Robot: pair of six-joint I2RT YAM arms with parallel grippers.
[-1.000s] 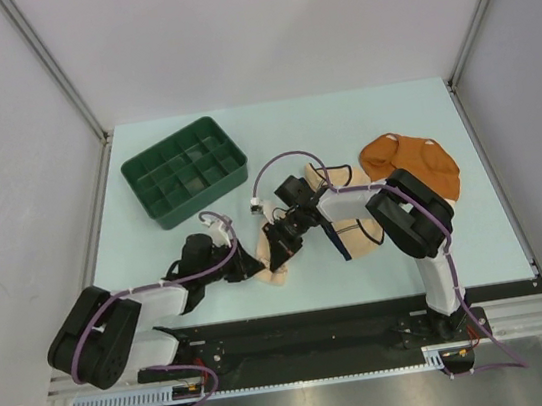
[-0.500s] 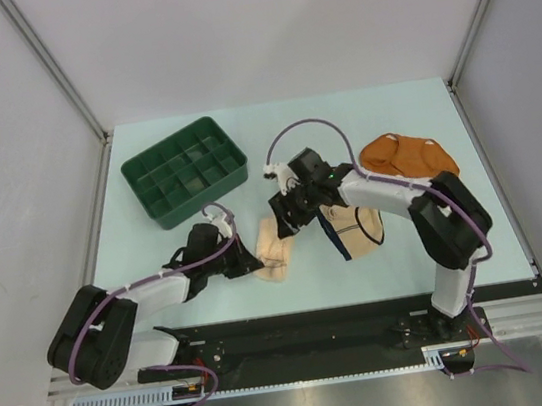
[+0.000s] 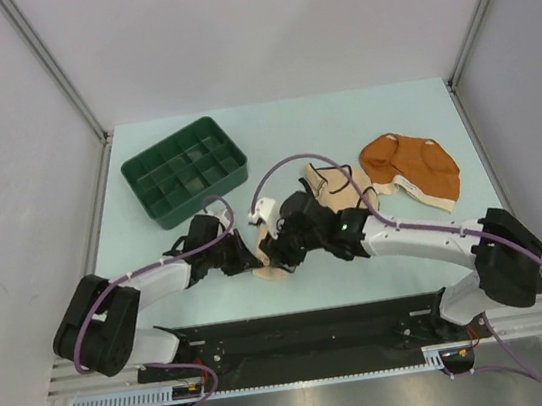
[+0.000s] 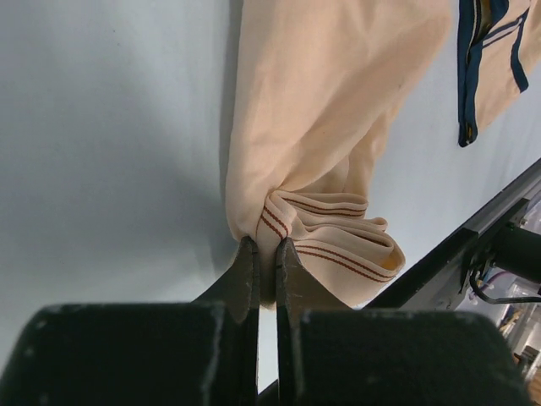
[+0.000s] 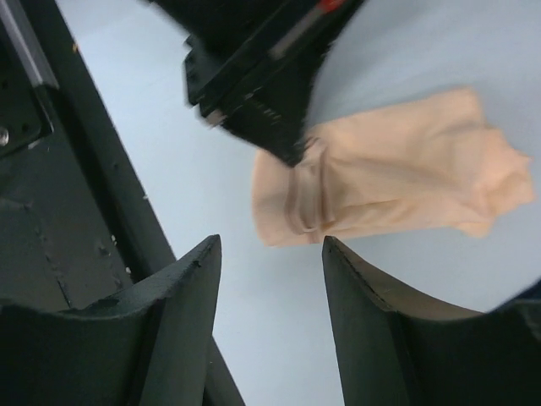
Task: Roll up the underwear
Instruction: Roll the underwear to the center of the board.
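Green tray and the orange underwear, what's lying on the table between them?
The cream underwear with black trim lies there, close beside the orange underwear; bare table separates it from the green tray. The top external view shows this.

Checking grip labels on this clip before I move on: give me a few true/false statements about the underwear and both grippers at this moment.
1. The left gripper is shut on the peach underwear at its striped waistband. True.
2. The right gripper is clamped on the peach underwear. False: its jaws stand open above the garment and hold nothing.
3. The rust-orange underwear lies in the green tray. False: it lies on the table, at the right side, away from the tray.
4. Neither gripper holds the cream underwear with black trim. True.
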